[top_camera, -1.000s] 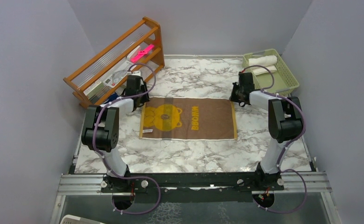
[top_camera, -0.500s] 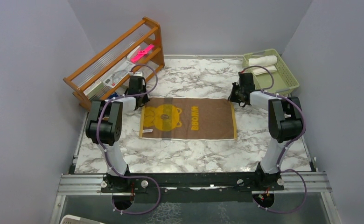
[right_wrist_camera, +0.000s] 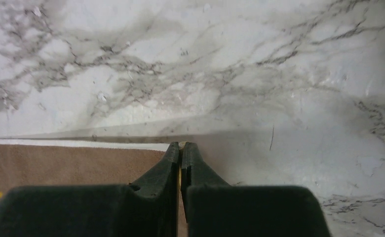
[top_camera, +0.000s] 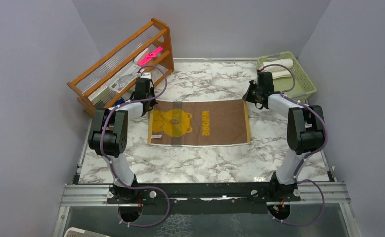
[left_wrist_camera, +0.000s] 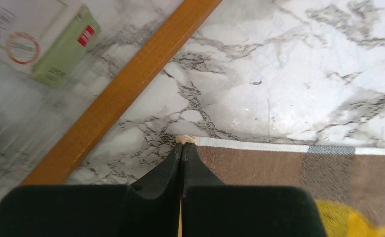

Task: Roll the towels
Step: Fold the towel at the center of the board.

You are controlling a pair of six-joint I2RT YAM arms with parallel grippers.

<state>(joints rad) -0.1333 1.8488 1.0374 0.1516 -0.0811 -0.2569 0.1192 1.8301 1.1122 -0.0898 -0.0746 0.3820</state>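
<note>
The mustard-yellow towel (top_camera: pixel 200 123) lies flat on the marble table, brown face up with a yellow bear print. My left gripper (top_camera: pixel 148 102) is shut on its far left corner; the wrist view shows the jaws closed on the cream hem (left_wrist_camera: pixel 184 140). My right gripper (top_camera: pixel 250 97) is shut on the far right corner, a bit of hem (right_wrist_camera: pixel 181 144) showing between the fingertips. The brown face also shows in the left wrist view (left_wrist_camera: pixel 279 173) and the right wrist view (right_wrist_camera: pixel 72 165). The cream-white towel (top_camera: pixel 278 64) lies rolled in the green basket.
A wooden rack (top_camera: pixel 124 61) with boxes and a pink item stands at the back left, close to my left gripper; its rail (left_wrist_camera: pixel 131 94) passes just beside the jaws. A green basket (top_camera: pixel 299 79) sits at the back right. Grey walls enclose the table.
Both grippers have moved away from the arm bases, pulling the towel's far edge with them. The whole towel has slid a little toward the back of the table.
</note>
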